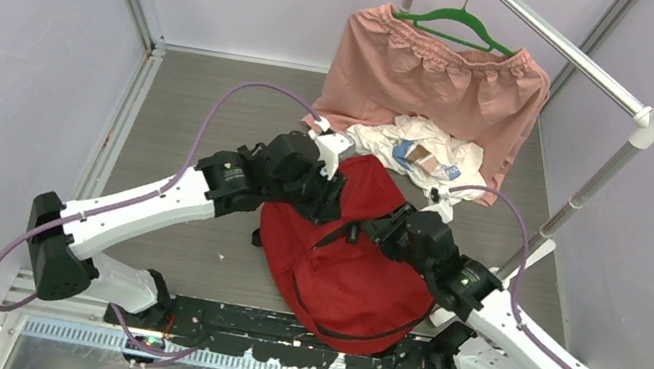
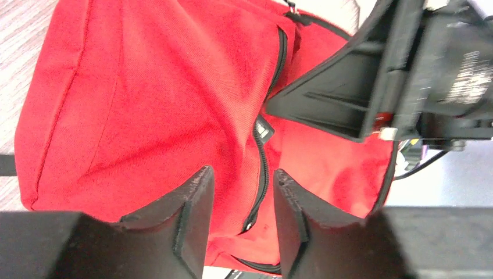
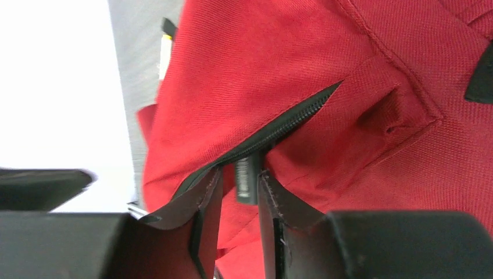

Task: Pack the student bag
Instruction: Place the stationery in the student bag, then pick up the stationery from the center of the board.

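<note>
Student bag (image 1: 344, 269), a large soft dark-red fabric backpack with black zipper trim, lies flat directly beneath both sets of fingers. Step judged: working the zipper. The right gripper (image 3: 239, 192) brackets the small black zipper pull tab (image 3: 245, 180), pinch not confirmable, while the left gripper (image 2: 243, 197) is parted and empty over the zipper track (image 2: 264, 157). Next move likely needs a firm clamp on the tab, fabric braced.

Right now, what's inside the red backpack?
Nothing inside shows. The student bag lies on the table, and its red fabric and black zipper cover whatever it holds, so I cannot tell whether it's empty.
</note>
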`<state>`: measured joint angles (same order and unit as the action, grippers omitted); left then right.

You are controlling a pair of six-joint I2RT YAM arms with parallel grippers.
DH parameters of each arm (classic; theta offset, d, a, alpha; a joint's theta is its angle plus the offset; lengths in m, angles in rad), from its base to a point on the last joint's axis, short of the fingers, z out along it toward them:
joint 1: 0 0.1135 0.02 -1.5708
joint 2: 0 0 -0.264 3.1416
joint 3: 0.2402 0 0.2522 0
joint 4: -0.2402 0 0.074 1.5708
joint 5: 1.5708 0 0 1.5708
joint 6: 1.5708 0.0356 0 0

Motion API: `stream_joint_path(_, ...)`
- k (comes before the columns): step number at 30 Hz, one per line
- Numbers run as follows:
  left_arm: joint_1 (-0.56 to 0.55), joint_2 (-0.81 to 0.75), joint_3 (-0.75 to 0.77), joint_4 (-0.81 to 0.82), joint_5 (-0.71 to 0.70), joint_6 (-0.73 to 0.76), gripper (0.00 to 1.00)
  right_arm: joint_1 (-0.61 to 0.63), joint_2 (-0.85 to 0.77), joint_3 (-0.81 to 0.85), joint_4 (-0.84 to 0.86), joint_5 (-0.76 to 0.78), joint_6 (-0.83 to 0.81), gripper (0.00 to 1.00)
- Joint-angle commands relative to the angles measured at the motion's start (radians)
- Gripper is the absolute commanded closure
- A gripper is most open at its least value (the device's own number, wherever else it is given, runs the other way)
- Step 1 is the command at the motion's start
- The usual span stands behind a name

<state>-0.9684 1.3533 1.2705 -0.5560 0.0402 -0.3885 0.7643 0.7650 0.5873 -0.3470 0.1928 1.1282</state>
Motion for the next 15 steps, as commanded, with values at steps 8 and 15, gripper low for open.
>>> stream_joint_path(8, 0.124, -0.18, -0.008, -0.068, -0.144, -0.044, 0.5, 0.014, 0.328, 0.069, 0.241, -0.083, -0.06, 0.95)
stream_joint_path(15, 0.304, -0.245, -0.104, -0.028, -0.059, -0.133, 0.33, 0.05, 0.391, 0.154, 0.214, -0.083, -0.111, 0.97)
